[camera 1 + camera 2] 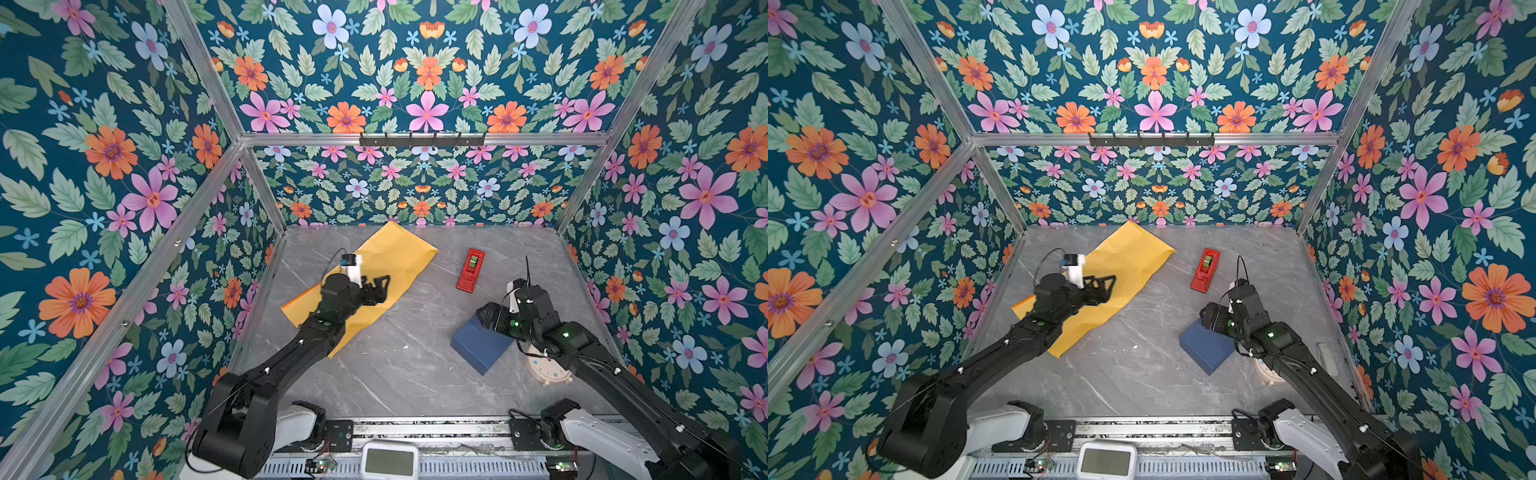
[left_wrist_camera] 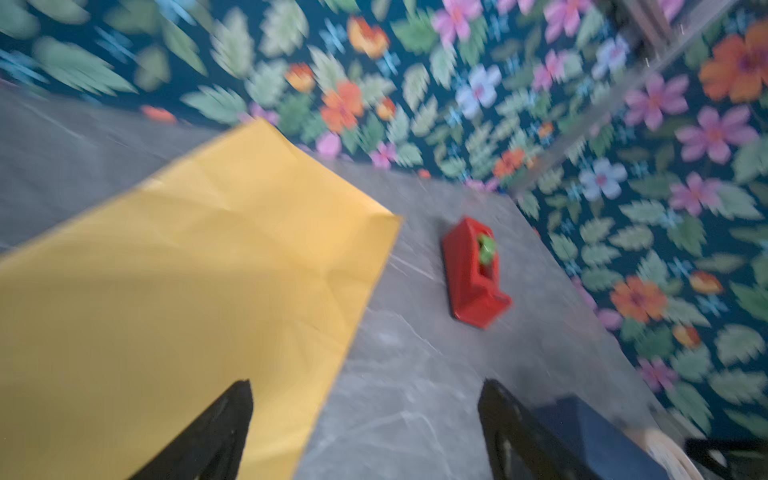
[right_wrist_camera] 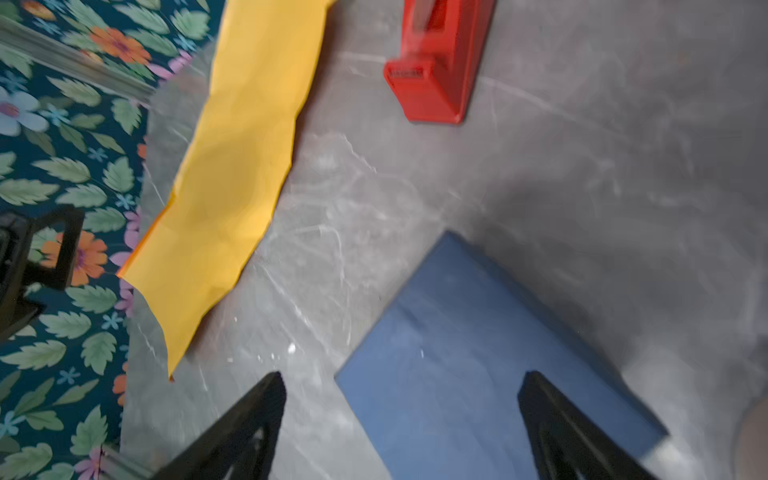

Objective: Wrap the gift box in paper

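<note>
The paper (image 1: 395, 257) lies flat — long axis diagonal, near-left to far-right.

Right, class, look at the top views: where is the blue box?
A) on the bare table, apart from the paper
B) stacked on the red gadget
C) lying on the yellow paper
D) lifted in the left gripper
A: in both top views the box sits on the grey table, with bare tabletop between it and the paper.
</note>
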Robot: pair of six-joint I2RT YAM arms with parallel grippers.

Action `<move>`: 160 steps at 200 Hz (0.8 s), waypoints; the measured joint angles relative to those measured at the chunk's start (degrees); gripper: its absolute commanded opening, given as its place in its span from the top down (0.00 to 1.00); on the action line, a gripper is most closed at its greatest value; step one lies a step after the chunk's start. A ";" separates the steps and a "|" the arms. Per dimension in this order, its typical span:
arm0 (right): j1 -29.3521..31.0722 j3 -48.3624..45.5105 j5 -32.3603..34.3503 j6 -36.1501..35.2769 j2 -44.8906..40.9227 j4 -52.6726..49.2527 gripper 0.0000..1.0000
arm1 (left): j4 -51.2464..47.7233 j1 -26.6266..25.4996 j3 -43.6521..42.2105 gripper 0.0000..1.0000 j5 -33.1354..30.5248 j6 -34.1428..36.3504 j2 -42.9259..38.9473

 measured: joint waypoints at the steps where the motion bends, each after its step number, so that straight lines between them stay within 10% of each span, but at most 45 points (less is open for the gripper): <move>1: 0.09 0.00 0.04 0.11 -0.15 -0.57 0.10 | -0.39 -0.37 0.24 0.14 0.09 -0.07 0.20; 64: 1.07 -6.95 0.13 8.41 -5.77 -16.72 0.11 | -8.94 -22.84 21.79 0.11 4.26 -4.52 26.12; 160: -8.87 -10.60 -11.15 11.43 7.02 9.75 0.19 | -1.40 -23.93 19.74 0.16 13.44 -17.38 33.77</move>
